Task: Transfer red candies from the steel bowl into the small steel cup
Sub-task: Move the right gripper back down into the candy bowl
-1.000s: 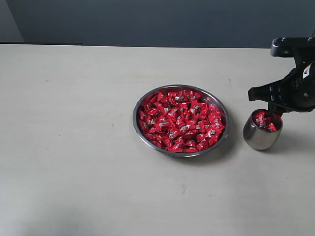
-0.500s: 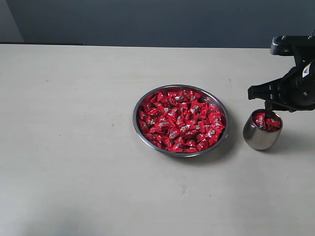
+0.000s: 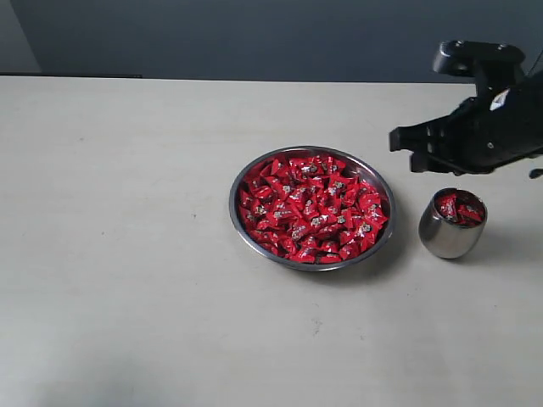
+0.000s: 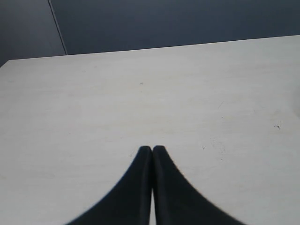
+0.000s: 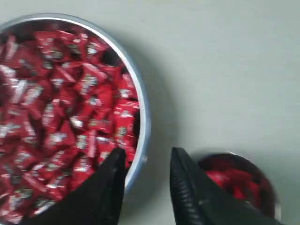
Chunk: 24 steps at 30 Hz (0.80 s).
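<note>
The steel bowl (image 3: 233,203) sits mid-table, heaped with red candies (image 3: 310,208). To its right stands the small steel cup (image 3: 450,237), which holds a few red candies (image 3: 461,209). My right gripper (image 3: 405,151) hovers open and empty above the gap between bowl and cup. In the right wrist view its jaws (image 5: 146,152) straddle that gap, with the bowl's rim (image 5: 143,122) and its candies (image 5: 61,103) on one side and the cup (image 5: 232,154) on the other. My left gripper (image 4: 152,149) is shut and empty over bare table; the exterior view does not show it.
The pale tabletop (image 3: 127,254) stretches wide to the left of and in front of the bowl. A dark wall (image 3: 254,34) runs behind the far edge. The right arm's black body (image 3: 496,127) hangs above and behind the cup.
The right gripper opened its jaws at the cup's mouth, then rose and shifted left toward the bowl. Bowl and cup have stayed in place.
</note>
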### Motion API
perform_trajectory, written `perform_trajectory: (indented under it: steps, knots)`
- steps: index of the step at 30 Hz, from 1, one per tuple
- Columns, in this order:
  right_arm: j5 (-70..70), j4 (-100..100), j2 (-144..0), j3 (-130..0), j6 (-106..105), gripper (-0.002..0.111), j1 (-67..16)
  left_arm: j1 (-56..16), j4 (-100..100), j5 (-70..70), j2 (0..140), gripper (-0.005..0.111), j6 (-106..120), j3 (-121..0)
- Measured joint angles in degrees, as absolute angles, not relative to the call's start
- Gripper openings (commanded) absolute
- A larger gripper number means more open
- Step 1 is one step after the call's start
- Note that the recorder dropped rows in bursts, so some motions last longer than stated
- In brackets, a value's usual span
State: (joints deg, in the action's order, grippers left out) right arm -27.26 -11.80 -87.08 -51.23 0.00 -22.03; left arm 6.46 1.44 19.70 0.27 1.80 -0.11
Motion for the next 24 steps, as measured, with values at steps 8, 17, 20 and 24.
perform_trajectory:
  steps: [8, 17, 20, 24]
  knots:
    - [-32.20, -27.52, -105.36, -67.19, -15.46, 0.032, -31.91, 6.46, 1.44, 19.70, 0.27, 0.000, 1.80, -0.11]
    - [-37.90, -30.89, -118.93, -74.73, -15.56, 0.032, -33.18, 6.46, 1.44, 19.70, 0.27, 0.000, 1.80, -0.11]
    - [-38.04, -31.54, -119.49, -75.41, -15.56, 0.032, -33.18, 6.46, 1.44, 19.70, 0.27, 0.000, 1.80, -0.11]
    - [-38.16, -32.52, -119.63, -75.77, -15.66, 0.032, -33.18, 6.46, 1.44, 19.70, 0.27, 0.000, 1.80, -0.11]
